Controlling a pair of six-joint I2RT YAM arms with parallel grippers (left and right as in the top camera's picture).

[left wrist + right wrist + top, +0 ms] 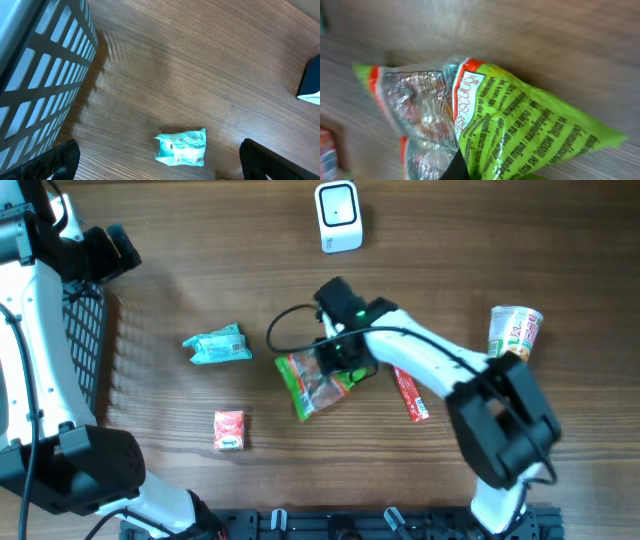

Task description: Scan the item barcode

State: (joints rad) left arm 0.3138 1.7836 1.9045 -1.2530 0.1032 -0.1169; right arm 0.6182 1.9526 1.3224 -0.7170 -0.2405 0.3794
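A green and clear snack bag [312, 385] lies in the middle of the wooden table, and my right gripper [342, 358] is shut on its upper right end. In the right wrist view the bag [520, 130] fills the frame, with one black finger [456, 169] pressed into a fold at the bottom edge. No barcode shows on the printed side facing that camera. The white scanner [338, 217] stands at the far edge, well apart from the bag. My left gripper [157, 167] hangs open above the table near a teal packet [182, 147], holding nothing.
A dark mesh basket [85, 345] stands at the left edge [45, 75]. The teal packet [218, 346], a small red box [229, 430], a red stick packet [410, 395] and a noodle cup [515, 332] lie around the bag.
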